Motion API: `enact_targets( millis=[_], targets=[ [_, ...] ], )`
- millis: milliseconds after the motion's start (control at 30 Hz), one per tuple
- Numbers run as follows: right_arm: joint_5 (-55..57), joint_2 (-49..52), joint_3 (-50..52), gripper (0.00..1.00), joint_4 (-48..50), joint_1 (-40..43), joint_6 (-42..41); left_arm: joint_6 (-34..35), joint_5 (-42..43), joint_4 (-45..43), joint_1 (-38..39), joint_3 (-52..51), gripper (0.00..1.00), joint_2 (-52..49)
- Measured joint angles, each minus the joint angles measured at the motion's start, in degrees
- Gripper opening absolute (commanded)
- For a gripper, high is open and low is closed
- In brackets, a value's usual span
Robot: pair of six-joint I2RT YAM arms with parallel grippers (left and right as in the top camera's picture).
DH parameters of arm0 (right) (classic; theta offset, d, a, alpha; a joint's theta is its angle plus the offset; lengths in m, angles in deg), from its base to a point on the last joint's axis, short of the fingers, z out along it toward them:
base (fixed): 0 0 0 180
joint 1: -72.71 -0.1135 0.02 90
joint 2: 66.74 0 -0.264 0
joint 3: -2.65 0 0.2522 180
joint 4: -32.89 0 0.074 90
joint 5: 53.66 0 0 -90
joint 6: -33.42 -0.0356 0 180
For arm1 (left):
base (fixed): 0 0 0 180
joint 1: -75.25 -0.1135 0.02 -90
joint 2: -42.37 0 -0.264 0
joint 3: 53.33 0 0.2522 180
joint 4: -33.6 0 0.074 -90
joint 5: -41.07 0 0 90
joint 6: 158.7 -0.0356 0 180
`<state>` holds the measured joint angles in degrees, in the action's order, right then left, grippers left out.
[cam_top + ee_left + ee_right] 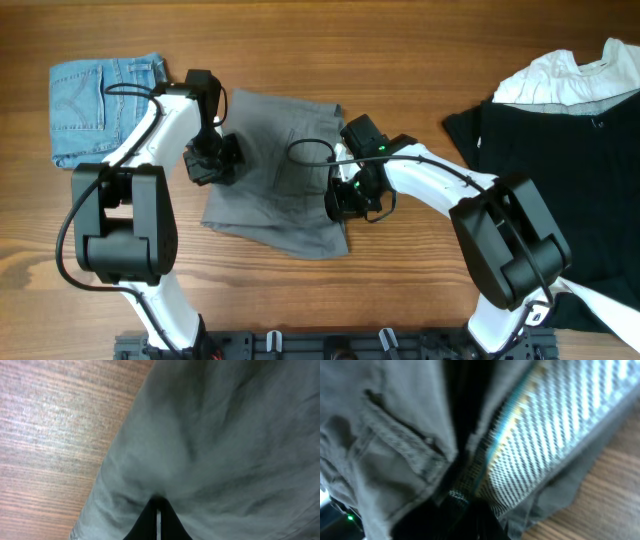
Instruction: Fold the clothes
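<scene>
The grey shorts (pixel 275 170) lie crumpled in the middle of the wooden table. My left gripper (pixel 212 160) is at their left edge. In the left wrist view its fingers (pixel 158 506) are shut and empty just over the grey cloth (pixel 225 435). My right gripper (pixel 350 200) is at the shorts' right edge. In the right wrist view its dark fingers (pixel 485 510) are closed on the waistband, with grey cloth (pixel 395 435) and the paler woven lining (pixel 545 425) bunched over them.
Folded light-blue denim shorts (pixel 100 105) lie at the far left, close to the left arm. A black garment (pixel 560 150) with a white garment (pixel 570 75) on top of it lies at the right. Bare wood (pixel 50 435) shows beside the shorts.
</scene>
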<state>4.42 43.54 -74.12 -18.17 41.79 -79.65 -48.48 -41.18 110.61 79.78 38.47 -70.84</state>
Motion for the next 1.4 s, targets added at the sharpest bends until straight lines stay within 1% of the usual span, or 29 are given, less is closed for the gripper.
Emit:
enact_targets(
  millis=[67,133,167,267,333,467,533,567,600,700,833,900,967,1033,1067,1133,1267,1300,1400],
  targets=[
    [0.02,0.00,0.00,0.04,-0.42,0.07,-1.68,-0.13,0.02,0.63,0.00,0.00,0.12,0.02],
    [0.24,-0.02,0.00,0.04,-0.61,0.22,-2.67,-0.09,0.02,1.77,0.00,0.00,0.08,0.02],
    [0.55,-0.13,0.00,0.04,-0.72,0.26,-2.67,-0.04,0.02,2.16,0.00,0.00,0.08,0.00],
    [3.19,-1.81,0.00,0.04,-1.73,0.37,-1.62,-0.20,-0.04,2.27,0.00,-0.22,0.08,0.02],
    [5.70,-4.57,0.00,0.04,-2.40,0.37,0.04,-0.20,-0.24,0.85,0.00,-1.05,0.04,0.02],
    [8.72,-13.31,-0.26,0.04,-1.33,0.48,5.70,-0.17,1.22,-6.97,0.00,-4.22,0.04,0.02],
    [9.49,-17.44,-0.81,0.04,-0.22,0.48,8.00,-0.20,2.93,-12.00,0.13,-5.60,0.04,0.02],
    [9.51,-17.90,-0.92,0.05,-0.09,0.48,9.03,-0.20,3.87,-14.69,0.22,-5.99,0.04,0.20],
    [10.47,-20.87,-1.73,0.06,0.35,0.48,9.60,-0.17,4.85,-18.53,0.44,-6.45,0.04,0.35],
    [12.76,-22.80,-1.99,0.06,0.48,0.48,9.94,-0.17,6.21,-27.36,2.32,-7.04,0.04,0.39],
    [14.10,-22.86,-1.99,0.06,0.52,0.48,9.05,-0.17,6.64,-36.33,6.21,-7.65,0.04,0.39],
    [14.25,-22.84,-1.99,0.06,0.83,0.48,8.70,-0.20,6.78,-39.12,8.13,-7.67,0.04,0.39],
    [14.23,-22.75,-1.97,0.04,1.77,0.48,7.89,-0.20,6.80,-38.42,9.25,-7.63,0.04,0.39],
    [14.16,-22.21,-1.97,0.04,3.15,0.46,6.56,-0.20,6.75,-35.50,9.35,-7.30,0.04,0.39],
    [13.38,-20.98,-1.97,0.04,4.48,0.39,5.81,-0.20,6.71,-33.64,9.11,-6.99,0.04,0.39],
    [11.32,-18.67,-1.97,0.04,5.92,0.02,4.85,-0.20,6.71,-26.38,6.99,-4.61,0.06,0.39],
    [6.45,-12.52,-1.97,0.04,7.74,-1.84,2.27,-0.22,6.47,-13.05,1.14,0.37,0.13,1.03],
    [5.07,-10.51,-1.92,0.04,7.80,-2.49,1.40,-0.20,6.54,-9.81,-0.87,1.55,0.17,1.53],
    [2.29,-5.88,-1.86,0.04,6.62,-3.85,-2.56,-0.26,7.21,-3.63,-6.01,3.17,0.25,4.26]
  ],
)
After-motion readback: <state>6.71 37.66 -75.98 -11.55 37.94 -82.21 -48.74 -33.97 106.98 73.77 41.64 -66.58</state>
